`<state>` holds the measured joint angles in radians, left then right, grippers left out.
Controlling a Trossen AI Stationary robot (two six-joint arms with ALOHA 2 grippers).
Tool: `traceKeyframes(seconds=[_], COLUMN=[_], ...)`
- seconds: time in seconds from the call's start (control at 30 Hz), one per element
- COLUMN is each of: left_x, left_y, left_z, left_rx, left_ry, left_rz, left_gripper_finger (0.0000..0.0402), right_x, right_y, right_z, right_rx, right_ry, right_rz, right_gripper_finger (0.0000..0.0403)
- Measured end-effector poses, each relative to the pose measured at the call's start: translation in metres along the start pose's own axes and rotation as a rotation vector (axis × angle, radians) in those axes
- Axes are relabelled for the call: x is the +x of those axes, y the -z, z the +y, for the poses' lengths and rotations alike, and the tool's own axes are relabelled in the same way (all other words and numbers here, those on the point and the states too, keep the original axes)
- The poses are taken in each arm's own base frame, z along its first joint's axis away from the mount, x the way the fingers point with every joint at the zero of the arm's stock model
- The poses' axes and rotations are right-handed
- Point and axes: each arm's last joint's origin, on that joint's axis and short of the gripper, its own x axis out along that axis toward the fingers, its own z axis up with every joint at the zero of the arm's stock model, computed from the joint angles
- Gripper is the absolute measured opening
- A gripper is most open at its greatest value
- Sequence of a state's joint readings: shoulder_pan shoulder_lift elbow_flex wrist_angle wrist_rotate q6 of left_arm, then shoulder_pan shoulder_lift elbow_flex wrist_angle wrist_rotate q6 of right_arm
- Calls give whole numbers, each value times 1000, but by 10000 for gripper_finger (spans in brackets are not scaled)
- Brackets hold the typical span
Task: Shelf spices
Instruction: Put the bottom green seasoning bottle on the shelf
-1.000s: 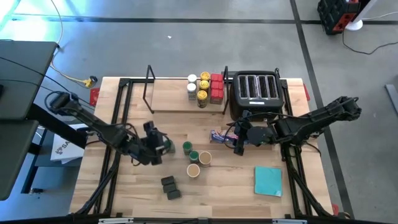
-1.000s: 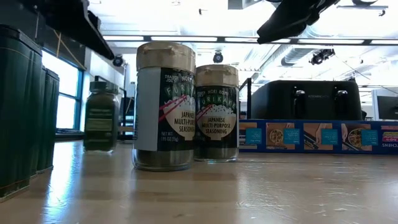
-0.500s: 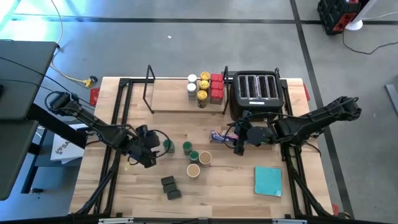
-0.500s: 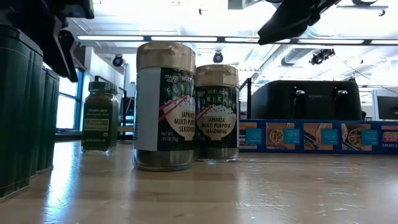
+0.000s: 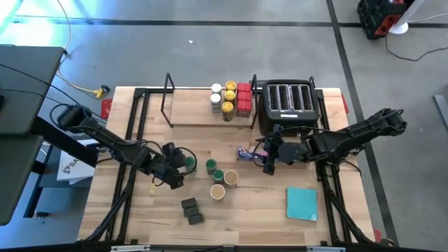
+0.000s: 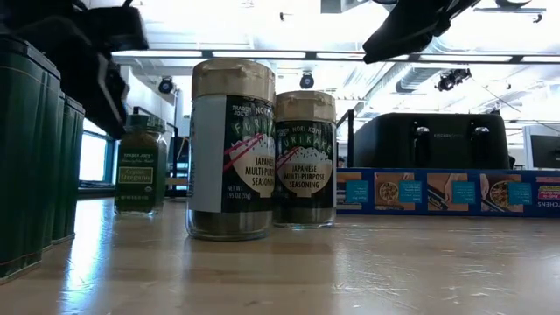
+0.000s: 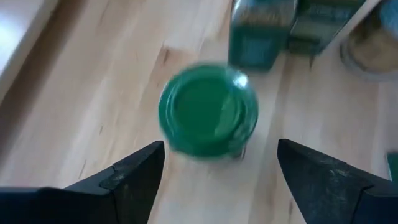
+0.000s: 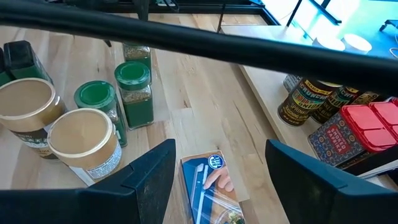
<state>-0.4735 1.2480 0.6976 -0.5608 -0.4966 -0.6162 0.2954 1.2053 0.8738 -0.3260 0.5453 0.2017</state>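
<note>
The left gripper [image 5: 176, 168] hangs over a green-lidded jar [image 7: 208, 110] on the table's left-centre, jaws spread wide and gripping nothing; the jar stands upright on the wood just beyond the fingertips [image 7: 134, 177]. The right gripper [image 5: 269, 159] waits near the toaster [image 5: 288, 103], above the blue box [image 8: 208, 186], its jaws likewise apart and empty.

The job looks about half done. On the shelf [image 5: 189, 112] at the table's far edge stand two white-lidded jars [image 5: 216, 89], three yellow-lidded jars [image 5: 229, 98] and a block of red tins [image 5: 243, 99], all packed at the end nearest the toaster; most of the board is bare.

Left on the table: the jar under the left gripper, two more green-lidded jars [image 5: 214, 170], two tan-lidded jars [image 5: 224, 185] and three dark blocks [image 5: 192, 211] nearer the front edge. The teal pad [image 5: 302, 203] lies apart on the right.

By the look of it, the left arm is lined up to take its jar next, the jaws needing to come down around the lid and close. At least eight containers have yet to reach the shelf.
</note>
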Motion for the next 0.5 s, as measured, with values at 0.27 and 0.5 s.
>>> traceKeyframes(seconds=[0.27,0.5], left_x=[1,4], left_y=[-8,-10], left_z=[1,6], left_rx=[31,33], left_ry=[-75,-64], left_rz=[-109,-85], left_gripper_finger=[310,269], right_x=[0,0], right_y=[0,0], right_z=[0,0], right_rx=[8,9], right_ry=[0,0], right_rz=[-1,-1], right_gripper_finger=[243,243])
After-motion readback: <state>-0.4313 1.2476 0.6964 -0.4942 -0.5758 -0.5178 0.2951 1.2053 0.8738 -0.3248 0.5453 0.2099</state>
